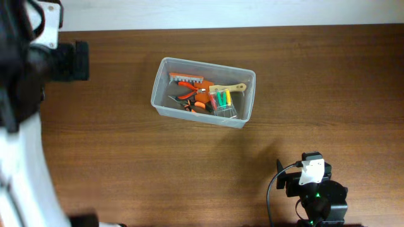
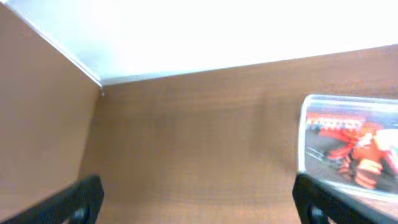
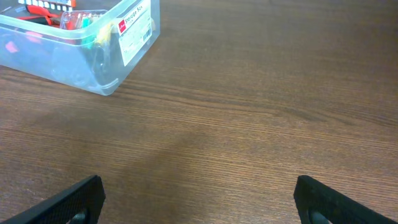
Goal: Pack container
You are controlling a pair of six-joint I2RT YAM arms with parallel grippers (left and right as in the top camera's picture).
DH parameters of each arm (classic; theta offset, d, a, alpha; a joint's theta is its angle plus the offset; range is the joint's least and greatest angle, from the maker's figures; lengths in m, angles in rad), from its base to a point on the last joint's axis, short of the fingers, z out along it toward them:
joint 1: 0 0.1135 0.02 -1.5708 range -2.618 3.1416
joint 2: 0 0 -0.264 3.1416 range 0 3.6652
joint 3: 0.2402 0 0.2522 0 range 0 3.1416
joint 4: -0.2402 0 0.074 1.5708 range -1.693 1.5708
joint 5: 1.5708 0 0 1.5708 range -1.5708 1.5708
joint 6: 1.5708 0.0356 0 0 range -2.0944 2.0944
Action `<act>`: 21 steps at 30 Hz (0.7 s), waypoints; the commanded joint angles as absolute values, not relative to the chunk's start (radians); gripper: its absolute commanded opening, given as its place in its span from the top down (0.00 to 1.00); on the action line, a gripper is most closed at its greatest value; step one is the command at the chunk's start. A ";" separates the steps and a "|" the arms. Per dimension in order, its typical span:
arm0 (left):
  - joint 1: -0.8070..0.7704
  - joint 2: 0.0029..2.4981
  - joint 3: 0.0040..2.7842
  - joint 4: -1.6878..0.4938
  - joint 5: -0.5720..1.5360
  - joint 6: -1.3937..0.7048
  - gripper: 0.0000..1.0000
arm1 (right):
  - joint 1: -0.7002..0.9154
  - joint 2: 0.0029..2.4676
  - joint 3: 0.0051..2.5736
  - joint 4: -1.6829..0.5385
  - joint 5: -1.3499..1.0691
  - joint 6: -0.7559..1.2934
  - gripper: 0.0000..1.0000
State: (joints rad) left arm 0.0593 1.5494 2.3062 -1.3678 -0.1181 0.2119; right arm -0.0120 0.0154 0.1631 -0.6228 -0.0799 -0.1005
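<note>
At the overhead frame's centre, the container (image 1: 189,118) lies long axis left-to-right, right of the left gripper (image 2: 199,208) and upper left of the right gripper (image 3: 199,208), both jaws spread wide, empty.

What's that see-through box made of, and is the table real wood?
The container looks like clear, slightly frosted plastic: the tools inside show through its walls, and its corners are rounded as if moulded. The table looks like dark brown wood, with grain running along it and a soft sheen. Whether it is solid wood or a printed laminate, the pictures cannot settle.
</note>
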 commanded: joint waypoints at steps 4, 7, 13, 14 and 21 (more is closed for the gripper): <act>0.006 1.188 1.892 -1.070 -0.130 0.206 0.01 | -0.005 0.003 0.157 -0.620 -0.093 -0.088 0.02; 0.006 0.990 1.648 -0.944 -0.091 0.205 0.01 | -0.005 0.003 0.157 -0.620 -0.093 -0.088 0.02; 0.006 0.645 1.133 -0.696 -0.090 0.187 0.01 | -0.005 0.003 0.157 -0.620 -0.093 -0.088 0.02; 0.006 0.591 1.039 -0.659 -0.090 0.172 0.01 | -0.005 0.003 0.157 -0.620 -0.093 -0.088 0.02; 0.006 0.307 0.516 -0.386 -0.090 0.055 0.01 | -0.005 0.003 0.157 -0.620 -0.093 -0.088 0.02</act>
State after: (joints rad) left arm 0.0101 0.3878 0.6373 -0.4381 -0.1020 0.1261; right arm -0.0120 0.0139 0.1635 -0.6224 -0.0799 -0.1001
